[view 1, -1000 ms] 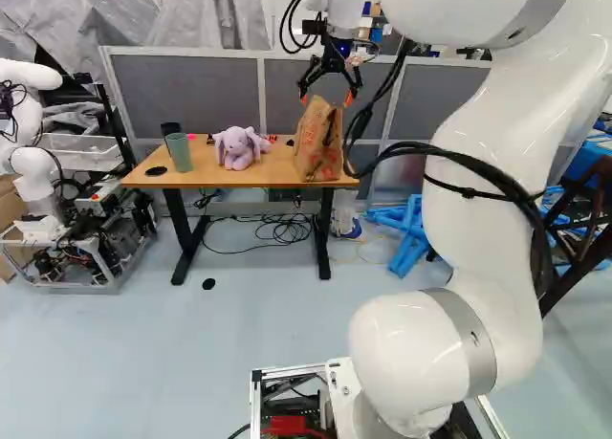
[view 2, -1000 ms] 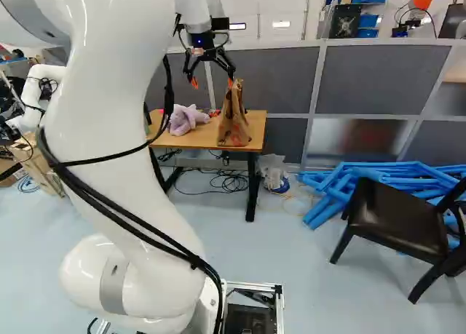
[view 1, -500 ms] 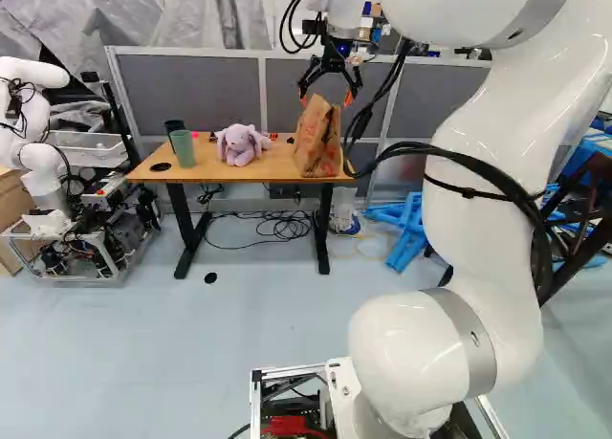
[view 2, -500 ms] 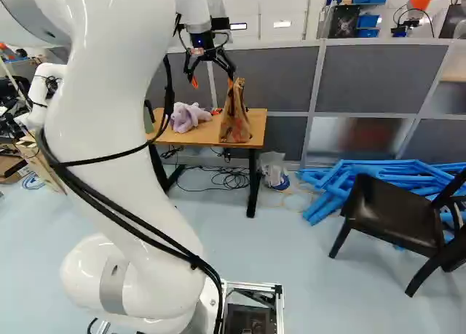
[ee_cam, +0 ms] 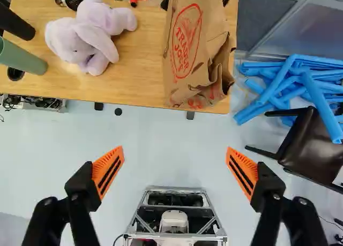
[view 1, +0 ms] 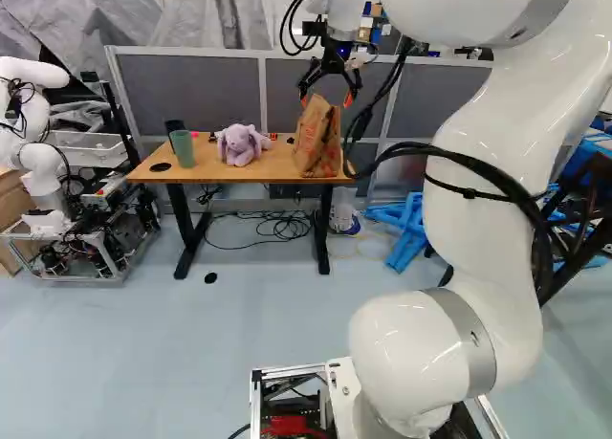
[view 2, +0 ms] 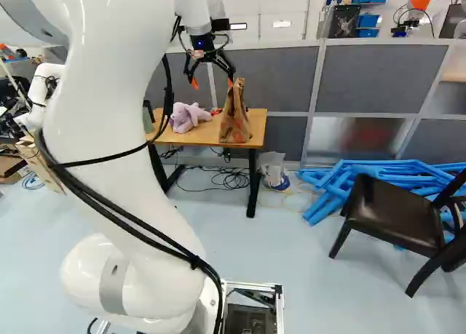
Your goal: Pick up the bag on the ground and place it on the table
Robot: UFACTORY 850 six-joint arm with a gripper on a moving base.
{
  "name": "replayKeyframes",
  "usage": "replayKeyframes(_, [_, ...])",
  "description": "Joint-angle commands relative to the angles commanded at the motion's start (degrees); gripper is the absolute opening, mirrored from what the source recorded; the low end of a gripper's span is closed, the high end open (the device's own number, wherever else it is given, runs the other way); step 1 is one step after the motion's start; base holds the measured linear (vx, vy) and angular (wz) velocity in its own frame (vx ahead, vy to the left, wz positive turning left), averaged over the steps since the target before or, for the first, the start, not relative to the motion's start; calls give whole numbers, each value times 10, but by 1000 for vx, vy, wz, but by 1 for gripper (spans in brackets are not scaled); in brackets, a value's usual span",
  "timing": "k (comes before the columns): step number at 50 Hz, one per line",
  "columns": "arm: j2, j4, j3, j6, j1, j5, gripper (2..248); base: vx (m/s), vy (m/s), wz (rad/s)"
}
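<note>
With the paper bag set at the three o'clock end of the table in the left base view, the empty, wide-spread gripper is best lifted slowly toward twelve o'clock, the bag left unbrushed.

A brown paper bag — creased, red-printed, its upper part crumpled — stands upright on the table, upper middle of the left base view, near the tabletop's right end and front edge. The table has a light wood top and black legs — it spans the upper left to upper middle there.
</note>
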Motion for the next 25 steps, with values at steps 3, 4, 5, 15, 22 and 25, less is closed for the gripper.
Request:
replayKeyframes(3, [2,0,4,0,0,5,247,0,0,0])
replayKeyframes(4, [2,0,6,0,0,7,247,0,0,0])
replayKeyframes(5, [3,0,8,0,0,9,247,0,0,0])
replayKeyframes(15, [9,0,27,0,-1,32,247,0,0,0])
replayKeyframes(22, [15,0,43,0,-1,52,247,0,0,0])
replayKeyframes(25, [18,0,51,0,-1,61,247,0,0,0])
